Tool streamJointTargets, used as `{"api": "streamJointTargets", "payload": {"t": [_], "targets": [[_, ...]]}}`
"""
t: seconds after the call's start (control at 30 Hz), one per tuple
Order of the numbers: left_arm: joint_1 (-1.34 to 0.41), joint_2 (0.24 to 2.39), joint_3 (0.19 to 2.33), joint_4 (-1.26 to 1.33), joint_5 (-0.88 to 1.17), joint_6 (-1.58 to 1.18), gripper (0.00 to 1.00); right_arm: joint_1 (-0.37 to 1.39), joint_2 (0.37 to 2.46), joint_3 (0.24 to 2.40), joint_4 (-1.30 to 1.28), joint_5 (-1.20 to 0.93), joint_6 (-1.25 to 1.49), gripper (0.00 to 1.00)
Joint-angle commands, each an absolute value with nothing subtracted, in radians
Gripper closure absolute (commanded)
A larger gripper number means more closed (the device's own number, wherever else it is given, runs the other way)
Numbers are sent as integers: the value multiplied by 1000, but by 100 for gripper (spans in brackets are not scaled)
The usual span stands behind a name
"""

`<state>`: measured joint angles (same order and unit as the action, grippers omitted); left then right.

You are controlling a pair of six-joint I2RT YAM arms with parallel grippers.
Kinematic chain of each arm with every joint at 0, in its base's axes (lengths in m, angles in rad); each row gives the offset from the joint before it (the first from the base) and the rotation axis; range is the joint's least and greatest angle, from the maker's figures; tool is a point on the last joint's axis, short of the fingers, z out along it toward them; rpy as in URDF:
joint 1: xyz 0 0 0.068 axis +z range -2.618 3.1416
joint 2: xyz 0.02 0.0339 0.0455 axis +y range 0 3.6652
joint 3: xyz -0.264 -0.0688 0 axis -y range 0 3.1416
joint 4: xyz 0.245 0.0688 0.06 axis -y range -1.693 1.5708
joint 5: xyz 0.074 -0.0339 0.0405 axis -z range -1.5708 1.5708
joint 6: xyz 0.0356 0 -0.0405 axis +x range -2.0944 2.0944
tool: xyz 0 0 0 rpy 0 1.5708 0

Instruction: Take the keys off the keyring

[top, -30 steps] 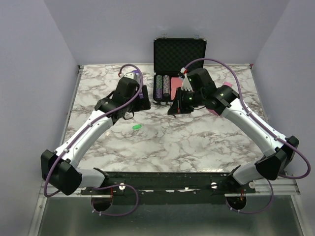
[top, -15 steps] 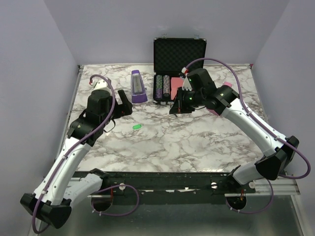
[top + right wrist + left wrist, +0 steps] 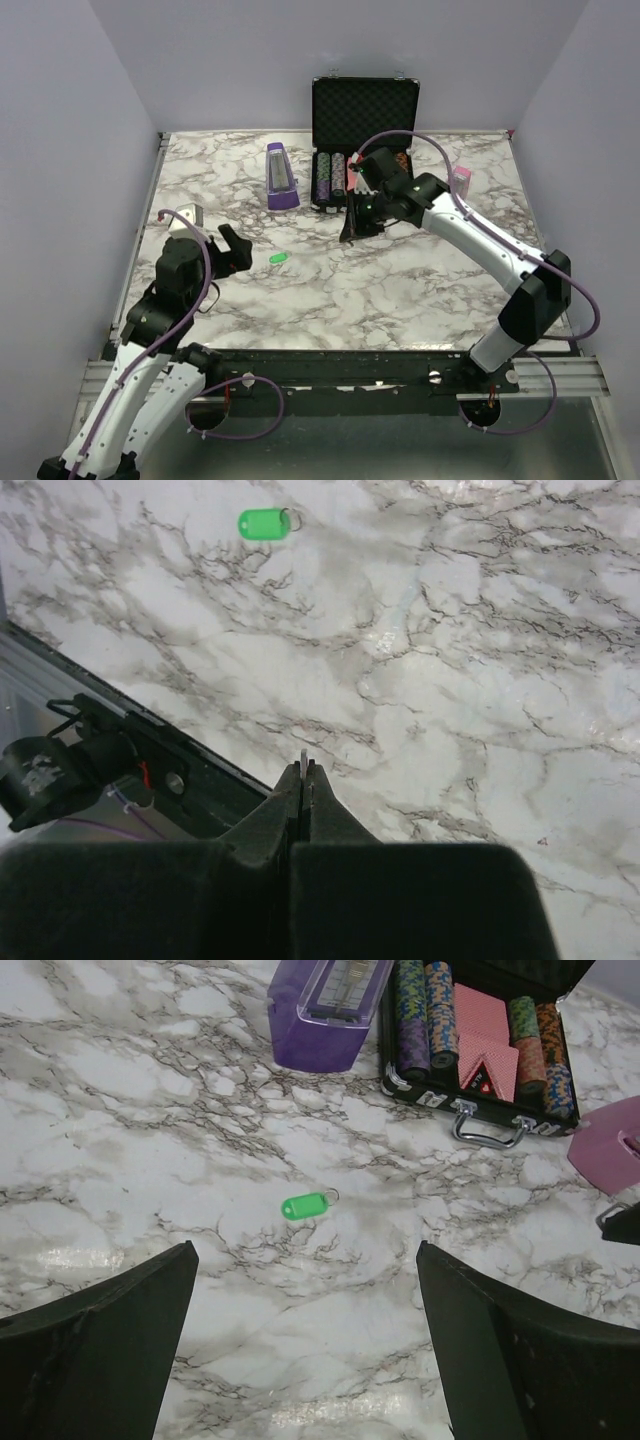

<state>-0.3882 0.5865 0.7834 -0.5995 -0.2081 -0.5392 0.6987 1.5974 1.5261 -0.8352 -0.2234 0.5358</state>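
Observation:
The keyring (image 3: 278, 258) is a small green oval tag on a thin metal ring, lying flat on the marble table (image 3: 420, 290). It also shows in the left wrist view as the keyring (image 3: 306, 1205) and in the right wrist view as the keyring (image 3: 263, 524). No key shows on its ring. My left gripper (image 3: 232, 250) hangs wide open just left of the tag, nothing between its fingers (image 3: 110, 1340). My right gripper (image 3: 350, 234) hovers in front of the case, shut on a thin silver key (image 3: 304, 754) whose tip pokes out between the fingertips.
A purple metronome-shaped object (image 3: 281, 177) stands at the back, left of an open black poker-chip case (image 3: 362, 110) with chips and red cards. A pink object (image 3: 461, 180) lies at the back right. Black rail (image 3: 330, 362) along the near edge.
My left arm has drawn back from the metronome toward the near left, still open. My right gripper has shifted slightly left and lower, still shut.

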Motion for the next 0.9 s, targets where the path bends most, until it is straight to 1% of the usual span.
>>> {"api": "streamJointTargets", "payload": {"t": [0.0,0.27,0.43,0.6,0.8,0.83,0.87], "targets": [[-382,474,692,-548,-248,-525,1,698,1701,1574,-854,-164,508,99],[-382,310,594,-555,-281,-477,1,696,1896,1721,-919,-152,509,99],[-382,239,575,-538,-284,-462,1,699,1982,1819,-965,-138,511,99],[-383,233,571,-519,-268,-451,1,718,2020,1859,-994,-140,505,99],[-384,241,566,-505,-261,-443,1,733,2014,1845,-985,-160,508,99],[-383,242,566,-505,-264,-443,1,733,2011,1844,-985,-161,506,99],[-383,242,566,-503,-264,-442,1,733,2010,1845,-988,-160,506,95]]}}
